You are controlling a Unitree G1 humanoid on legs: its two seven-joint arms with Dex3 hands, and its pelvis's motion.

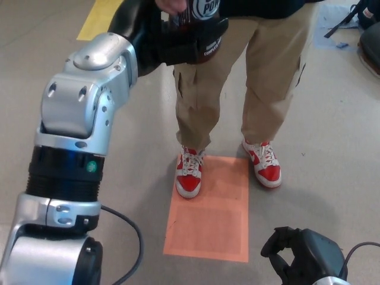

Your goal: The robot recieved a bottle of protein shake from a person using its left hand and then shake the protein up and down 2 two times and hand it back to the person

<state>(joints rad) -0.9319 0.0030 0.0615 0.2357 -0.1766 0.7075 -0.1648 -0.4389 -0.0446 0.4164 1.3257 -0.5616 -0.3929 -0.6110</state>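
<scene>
Nearest, to the right of the orange floor mat (209, 208), the black right hand (300, 255) is hanging idle, fingers loosely curled, holding nothing. Above the mat a person in tan trousers (237, 77) is standing. Farthest up, the left hand (184, 41) is gripping the dark protein shake bottle (205, 12); person's hand (173, 6) touching its top, likely a handover.

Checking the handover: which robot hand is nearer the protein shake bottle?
Left. The left hand is wrapped around the bottle at the top; the right hand hangs low, far below it.
</scene>
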